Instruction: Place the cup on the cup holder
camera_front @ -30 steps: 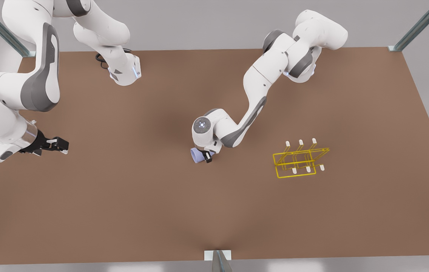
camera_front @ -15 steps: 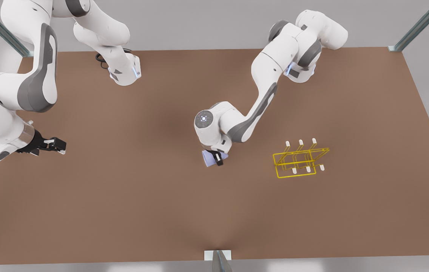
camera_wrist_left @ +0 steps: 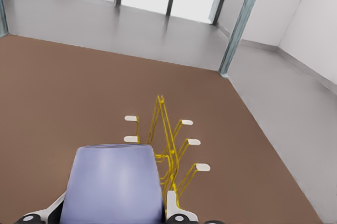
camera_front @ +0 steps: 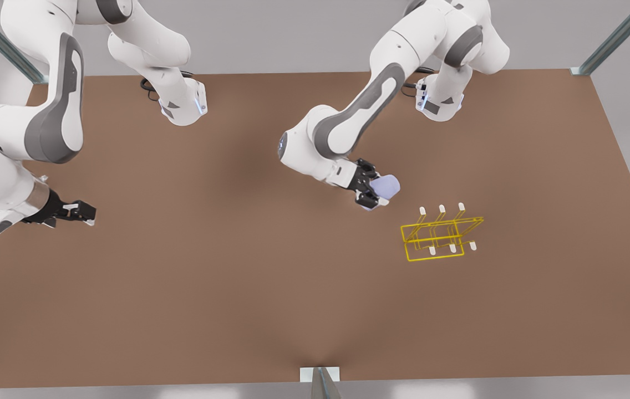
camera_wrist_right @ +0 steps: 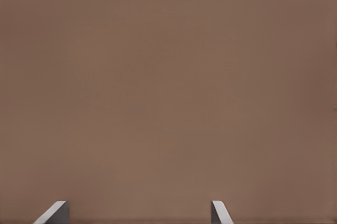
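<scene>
- Front view: the left hand (camera_front: 375,193), on the arm reaching in from the far side at the front view's right, holds the small pale lavender-blue tapered cup (camera_front: 386,186) clamped between its fingers. The cup is lifted off the brown surface (camera_front: 237,288) and tipped on its side, near the thin yellow wire cup holder with white-tipped pegs (camera_front: 438,235) but apart from it. The tilt looks meant to line the cup up with a peg. The right hand (camera_front: 83,210), at the front view's left, waits well apart from both, low over the surface.
- Left wrist view: the lavender-blue cup (camera_wrist_left: 113,184) sits between the hand's pale fingers (camera_wrist_left: 171,205). The narrower closed end faces away from the camera, towards the yellow rack (camera_wrist_left: 166,153) just beyond. The pegs lean outward, so the cup's mouth probably has to turn over one of them.
- Right wrist view: two pale fingertips (camera_wrist_right: 52,212) stand wide apart with nothing between them, over bare brown surface (camera_wrist_right: 168,92); the hand is empty.
</scene>
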Controlling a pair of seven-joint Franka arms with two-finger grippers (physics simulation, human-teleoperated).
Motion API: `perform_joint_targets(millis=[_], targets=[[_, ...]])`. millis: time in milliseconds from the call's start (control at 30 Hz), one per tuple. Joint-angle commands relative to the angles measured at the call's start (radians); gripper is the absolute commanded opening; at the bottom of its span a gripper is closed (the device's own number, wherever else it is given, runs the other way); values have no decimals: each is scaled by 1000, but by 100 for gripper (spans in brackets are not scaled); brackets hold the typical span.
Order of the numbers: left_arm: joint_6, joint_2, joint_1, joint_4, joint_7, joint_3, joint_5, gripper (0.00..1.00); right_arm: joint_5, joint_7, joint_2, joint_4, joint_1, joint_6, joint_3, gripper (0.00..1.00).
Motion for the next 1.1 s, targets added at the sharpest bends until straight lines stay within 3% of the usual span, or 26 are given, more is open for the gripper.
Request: perform_joint_targets(millis=[0, 100, 333, 533, 1067], targets=[[-204, 0, -1, 8, 316, 2, 146, 84, -2, -13, 0, 0, -4, 3, -1, 100], [-198, 11, 1, 1, 325, 20, 316, 85, 0, -8, 5, 2, -1, 11, -1, 100], [-192, 23, 2, -88, 325, 68, 394, 85, 15, -9, 5, 5, -16, 12, -1, 100], [-192, -6, 2, -246, 295, 83, 417, 85, 1, -13, 14, 3, -24, 18, -1, 100], [-163, 71, 15, -296, 203, 115, 397, 85, -23, -13, 6, 8, -26, 9, -1, 100]])
